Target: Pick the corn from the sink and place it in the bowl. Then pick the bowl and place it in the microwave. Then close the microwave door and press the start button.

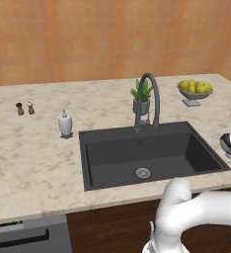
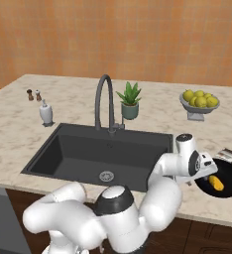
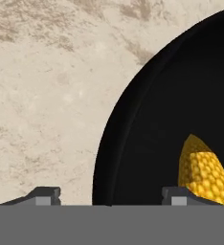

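Corn in bowl — claw straddling the rim.

Corn (image 2: pixel 216 183): yellow cob lying inside the black bowl (image 2: pixel 230 174), on the marble counter (image 2: pixel 19 134) right of the sink (image 2: pixel 68 149). Gripper (image 3: pixel 109 197): open, holding nothing — one fingertip (image 3: pixel 43 196) over the counter outside the bowl, the other just inside, touching or just beside the cob's lower end; the bowl's rim runs between them.

No writing, label, brand, number or sign can be read on anything in these views of the kitchen.
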You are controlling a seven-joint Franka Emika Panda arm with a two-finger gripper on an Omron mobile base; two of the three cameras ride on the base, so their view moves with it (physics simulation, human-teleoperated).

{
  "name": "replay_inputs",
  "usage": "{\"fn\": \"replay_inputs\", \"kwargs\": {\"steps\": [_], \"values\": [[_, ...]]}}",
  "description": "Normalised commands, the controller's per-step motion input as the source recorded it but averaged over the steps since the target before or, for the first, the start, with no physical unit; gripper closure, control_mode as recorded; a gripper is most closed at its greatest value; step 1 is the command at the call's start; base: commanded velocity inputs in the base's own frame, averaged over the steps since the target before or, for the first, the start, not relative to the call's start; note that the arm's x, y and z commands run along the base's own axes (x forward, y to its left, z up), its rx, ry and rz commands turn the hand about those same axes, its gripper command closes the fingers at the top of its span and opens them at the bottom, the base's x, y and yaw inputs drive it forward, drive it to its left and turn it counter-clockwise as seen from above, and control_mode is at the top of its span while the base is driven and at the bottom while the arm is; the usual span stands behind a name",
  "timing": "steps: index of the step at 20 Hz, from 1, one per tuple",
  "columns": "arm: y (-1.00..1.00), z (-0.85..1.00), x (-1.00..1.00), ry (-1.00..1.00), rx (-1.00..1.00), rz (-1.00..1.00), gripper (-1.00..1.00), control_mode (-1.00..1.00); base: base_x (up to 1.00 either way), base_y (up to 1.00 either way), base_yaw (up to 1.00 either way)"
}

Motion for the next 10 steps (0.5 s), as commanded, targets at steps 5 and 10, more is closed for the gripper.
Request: {"fn": "replay_inputs", "kwargs": {"steps": [5, 10], "values": [[0.00, -0.25, -0.11, 0.08, 0.00, -0.02, 1.00, -1.00, 0.00, 0.00, 0.00], [0.28, 0.37, -0.71, -0.08, 0.00, 0.07, 1.00, -1.00, 0.00, 0.00, 0.00]]}}
